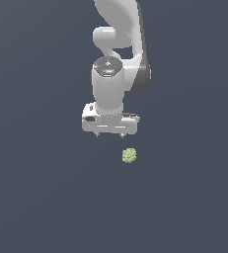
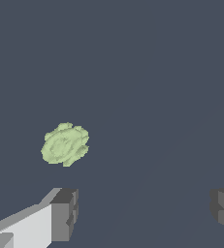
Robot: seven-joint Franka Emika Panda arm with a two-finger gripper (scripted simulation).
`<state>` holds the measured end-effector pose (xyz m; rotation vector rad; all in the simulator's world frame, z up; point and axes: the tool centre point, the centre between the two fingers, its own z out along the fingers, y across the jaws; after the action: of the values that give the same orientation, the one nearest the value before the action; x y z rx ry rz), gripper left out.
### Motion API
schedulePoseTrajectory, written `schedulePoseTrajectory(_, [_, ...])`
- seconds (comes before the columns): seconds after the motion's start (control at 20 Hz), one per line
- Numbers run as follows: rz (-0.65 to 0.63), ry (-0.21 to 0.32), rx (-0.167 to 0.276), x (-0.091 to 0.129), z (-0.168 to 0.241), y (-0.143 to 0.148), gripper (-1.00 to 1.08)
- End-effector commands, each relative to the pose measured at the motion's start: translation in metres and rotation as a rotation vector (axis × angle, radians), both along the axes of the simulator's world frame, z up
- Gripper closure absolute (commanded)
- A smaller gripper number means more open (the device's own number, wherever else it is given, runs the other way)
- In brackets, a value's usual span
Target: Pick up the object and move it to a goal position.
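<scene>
The object (image 1: 129, 156) is a tiny pale green lumpy blob lying on the dark grey floor, below and slightly toward the exterior view's right of the white arm's hand. In the wrist view the object (image 2: 65, 144) lies apart from the fingers, beyond one dark fingertip (image 2: 65, 213). My gripper (image 1: 110, 135) hangs above the floor with its fingertips barely showing under the hand. The gripper (image 2: 145, 210) stands open, with a wide empty gap between its pads. Nothing is held.
A plain dark grey surface (image 1: 36, 197) fills both views. The white arm (image 1: 118, 44) rises behind the hand toward the exterior view's top edge.
</scene>
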<state>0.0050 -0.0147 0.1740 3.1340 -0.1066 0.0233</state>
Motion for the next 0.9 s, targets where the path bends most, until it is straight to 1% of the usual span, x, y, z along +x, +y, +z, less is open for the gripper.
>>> schedulePoseTrajectory(0.0, [0.0,0.0,0.0,0.0,0.0,0.0,-0.92])
schedulePoseTrajectory(0.45, [-0.028,0.029,0.013,-0.0017,-0.0047,0.0023,-0.92])
schedulePoseTrajectory(0.85, [-0.043,0.028,0.014,-0.0011,-0.0058,0.0037,-0.92])
